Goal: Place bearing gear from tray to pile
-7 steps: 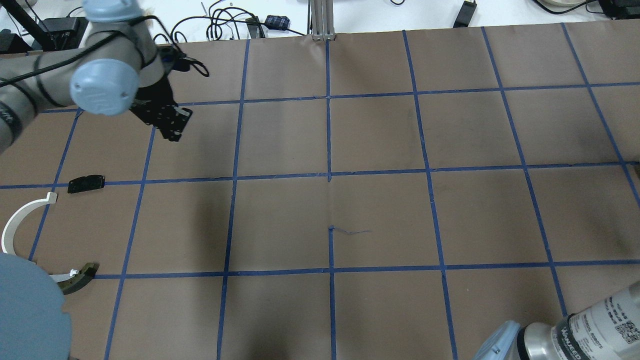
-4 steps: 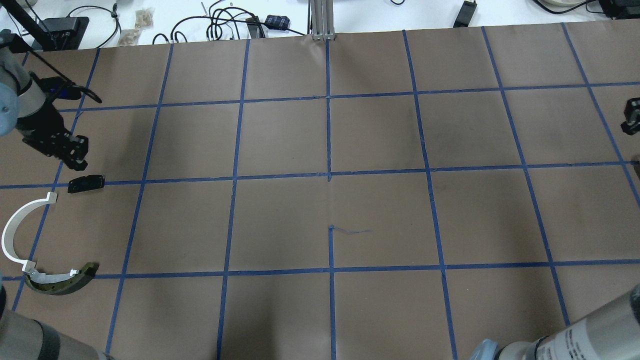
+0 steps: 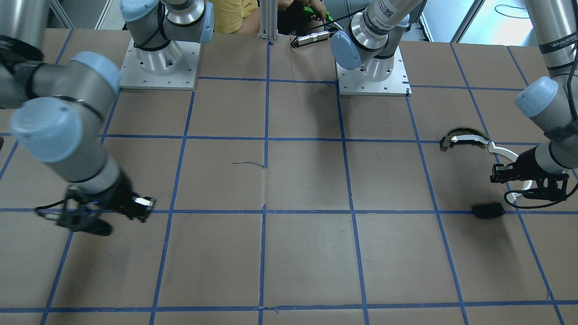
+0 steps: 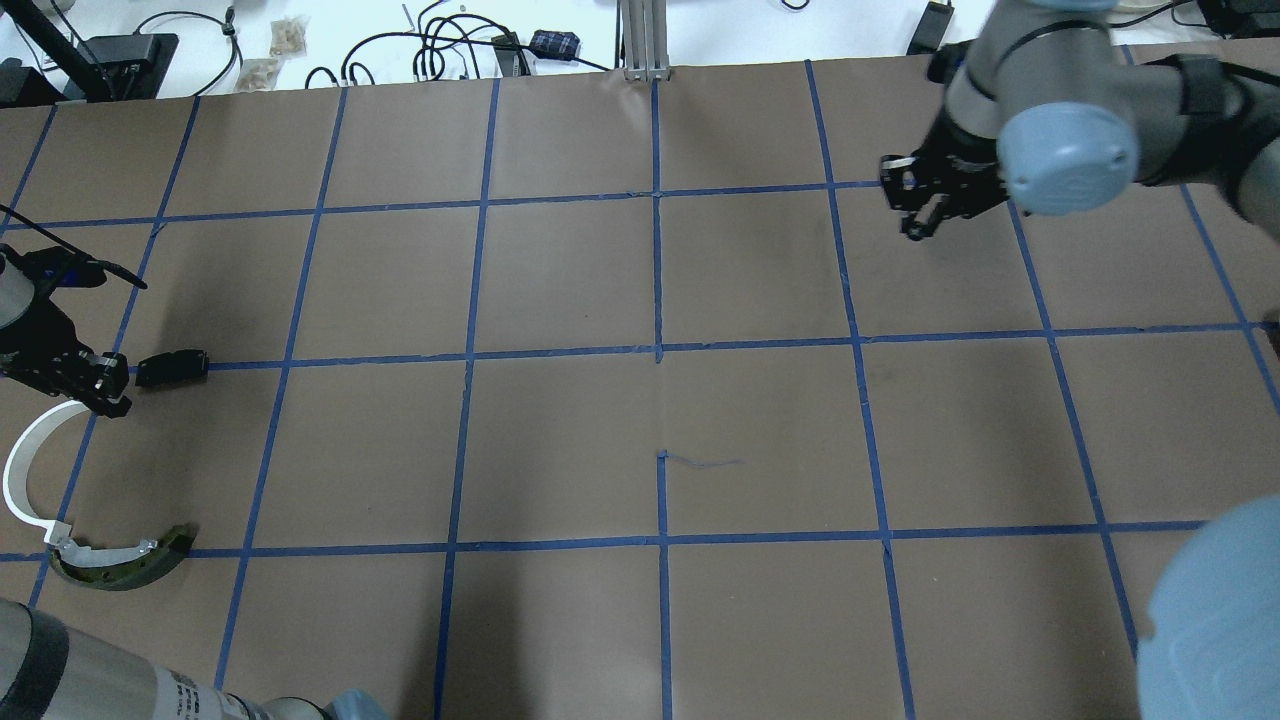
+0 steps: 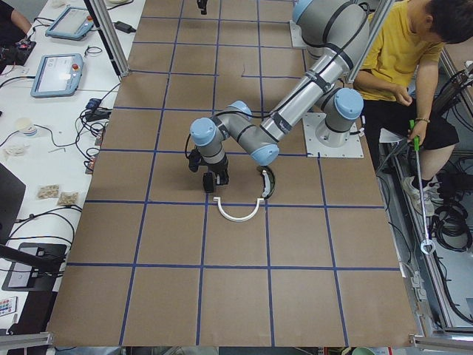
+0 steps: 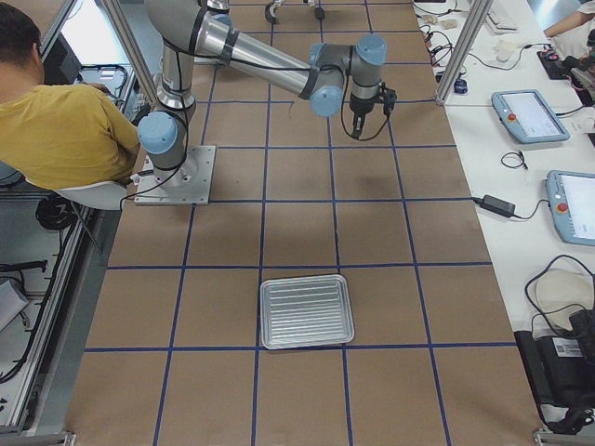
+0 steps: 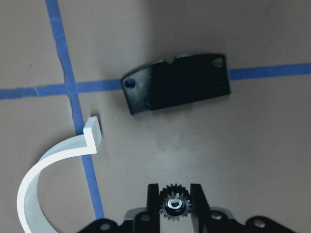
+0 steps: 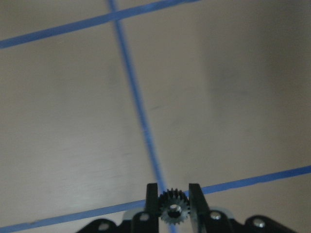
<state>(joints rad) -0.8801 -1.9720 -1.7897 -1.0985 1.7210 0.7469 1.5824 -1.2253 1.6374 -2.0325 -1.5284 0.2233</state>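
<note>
The pile lies at the table's left: a white arc strip (image 4: 25,450), an olive-and-black curved piece (image 4: 120,560) and a flat black plate (image 4: 172,368). My left gripper (image 4: 105,395) hangs low between the plate and the arc's end. It is shut on a small black bearing gear (image 7: 175,204), with the plate (image 7: 177,87) and the arc (image 7: 53,165) just ahead of it. My right gripper (image 4: 920,225) is over the far right of the table, shut on a second bearing gear (image 8: 173,209). The ribbed metal tray (image 6: 307,311) shows no parts in it.
Brown paper with a blue tape grid (image 4: 660,350) covers the table. Cables and small devices (image 4: 450,45) lie past the far edge. A seated person in yellow (image 5: 403,52) is behind the robot bases. A post (image 4: 645,40) stands at the far middle.
My left arm has swung from the far left toward me and down to the pile. My right arm has come in from the right edge to over the far right squares.
</note>
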